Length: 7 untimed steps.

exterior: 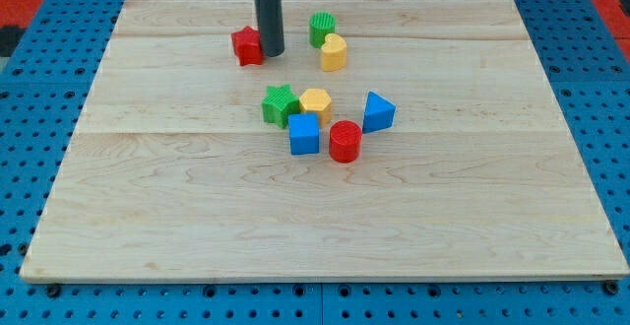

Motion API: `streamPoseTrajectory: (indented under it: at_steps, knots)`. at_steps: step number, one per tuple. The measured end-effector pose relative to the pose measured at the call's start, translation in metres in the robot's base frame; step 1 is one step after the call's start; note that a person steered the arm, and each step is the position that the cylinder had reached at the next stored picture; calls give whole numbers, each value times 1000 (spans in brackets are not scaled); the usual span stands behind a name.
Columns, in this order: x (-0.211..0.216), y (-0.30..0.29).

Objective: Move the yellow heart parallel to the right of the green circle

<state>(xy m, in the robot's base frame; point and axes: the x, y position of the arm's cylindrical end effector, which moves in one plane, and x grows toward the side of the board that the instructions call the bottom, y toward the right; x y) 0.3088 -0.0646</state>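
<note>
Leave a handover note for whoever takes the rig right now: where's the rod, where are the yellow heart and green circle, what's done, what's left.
My tip rests near the view's top, right beside the red star, on its right.
The green circle sits near the top, to the tip's right.
The yellow heart touches the circle at its lower right, not level with it.
Left: push the heart toward the view's top and slightly right until it sits level, right of the circle.
The central cluster looks irrelevant to this job.

Dark rod upright, entering from view's top, left of centre. My tip (271,53) down on board surface, near view's top.
</note>
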Motion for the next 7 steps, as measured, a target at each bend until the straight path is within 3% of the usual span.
streamPoseTrajectory:
  at_steps: [1,3,4,5,7]
  knots:
    - [22,-5]
    - [2,-9]
    - [28,24]
    - [21,83]
    - [3,58]
